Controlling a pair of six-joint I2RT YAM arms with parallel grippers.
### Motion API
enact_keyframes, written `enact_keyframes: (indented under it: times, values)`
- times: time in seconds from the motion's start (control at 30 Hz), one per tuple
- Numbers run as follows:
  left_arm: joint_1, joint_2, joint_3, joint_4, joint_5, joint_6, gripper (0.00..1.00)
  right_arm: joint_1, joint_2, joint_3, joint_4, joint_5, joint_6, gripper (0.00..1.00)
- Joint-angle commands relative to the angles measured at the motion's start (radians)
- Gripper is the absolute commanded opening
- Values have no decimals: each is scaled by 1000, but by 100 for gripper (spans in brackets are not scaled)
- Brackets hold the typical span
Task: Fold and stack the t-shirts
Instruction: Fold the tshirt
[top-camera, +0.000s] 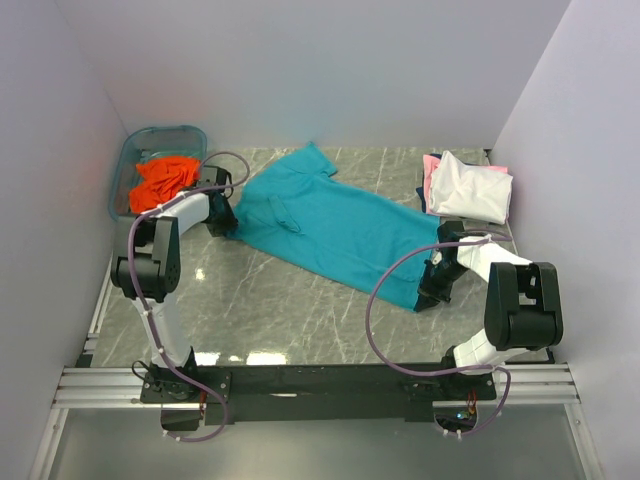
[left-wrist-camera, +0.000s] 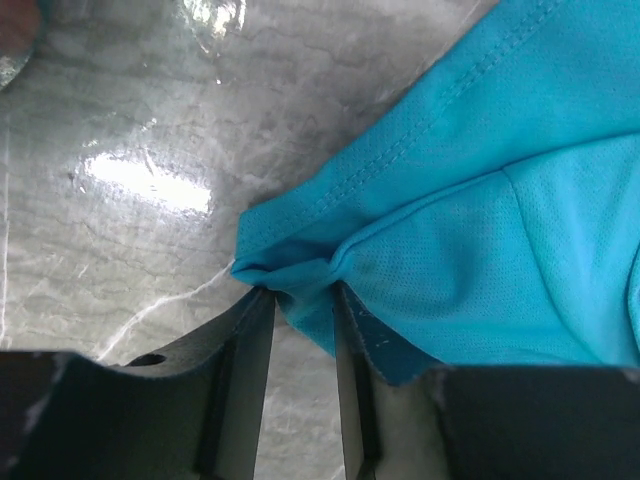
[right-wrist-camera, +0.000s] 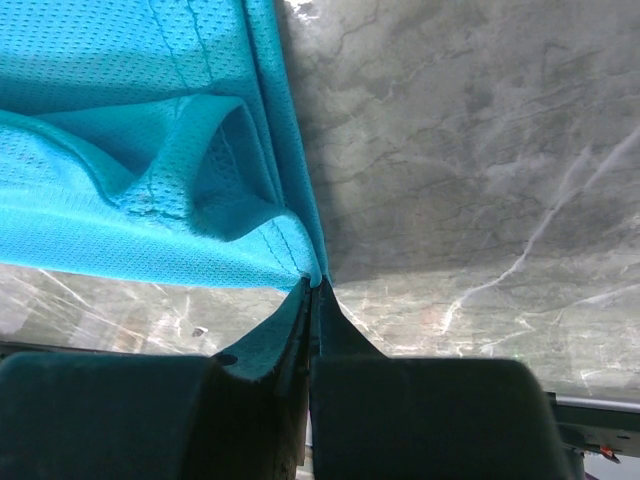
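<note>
The teal shirt (top-camera: 330, 225) is lying spread diagonally on the counter (top-camera: 270, 310). The left jaws are clenching its bunched corner, the right jaws its hem corner. Folding seems to be just starting; next, both corners need lifting and carrying across together.

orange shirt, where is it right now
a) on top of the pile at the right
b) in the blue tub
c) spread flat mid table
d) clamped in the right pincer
b: the orange shirt sits crumpled inside the blue tub at the far left, while the one spread out and held is the teal shirt.
</note>
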Motion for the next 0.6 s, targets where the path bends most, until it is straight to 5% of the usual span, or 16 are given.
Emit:
enact_keyframes:
  times: [0.0,0.13,0.27,0.57]
  values:
    - [2,17,10,24,-14,5,35,8,5,11,-18,39,-3,0]
    - [2,23,-11,41,-10,5,23,8,10,19,-24,41,-1,0]
    - [2,33,-13,27,-19,9,0,8,4,25,-37,47,-4,0]
    - [2,-58,-65,20,-74,14,0,6,-58,13,-103,58,34,0]
